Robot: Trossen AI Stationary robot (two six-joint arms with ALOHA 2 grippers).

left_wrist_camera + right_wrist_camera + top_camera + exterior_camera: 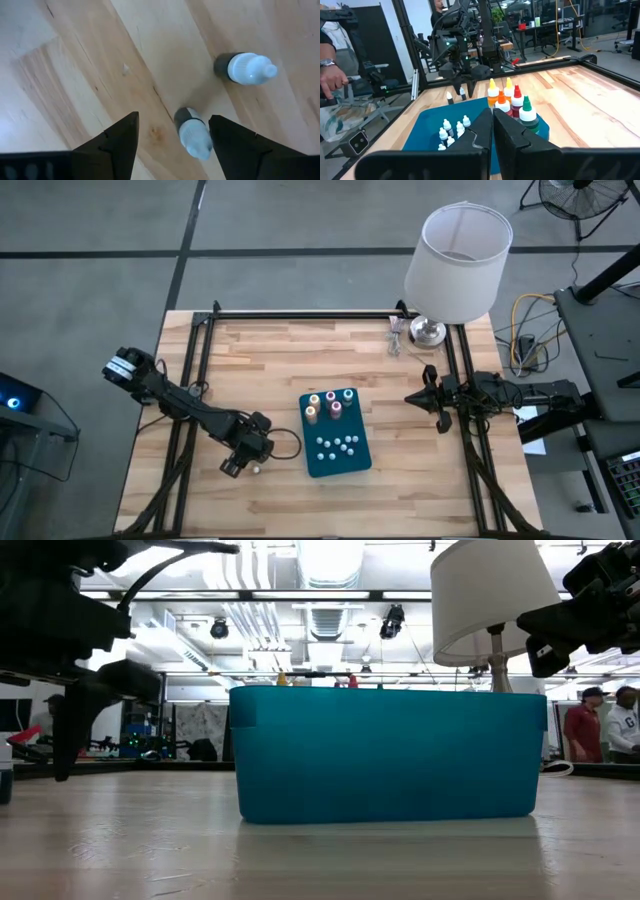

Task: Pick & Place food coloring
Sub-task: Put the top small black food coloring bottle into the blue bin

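Two tiny food coloring bottles with dark bodies and white caps stand on the wooden table, left of the teal tray (335, 458). My left gripper (172, 145) points down over them, open. The nearer bottle (192, 132) stands between its fingers, close beside one finger (235, 145). The other bottle (245, 68) stands just beyond. The tray holds taller coloured-top bottles (328, 405) and several small white-capped ones (338, 445). My right gripper (492, 130) waits shut at the table's right edge, pointing level toward the tray.
A white-shaded lamp (455, 260) stands at the far right corner with a bundled cord (395, 335) beside its base. Black frame rails (195, 360) run along the table's edges. People show beyond the table (600, 725), and a hand (330, 75) to one side.
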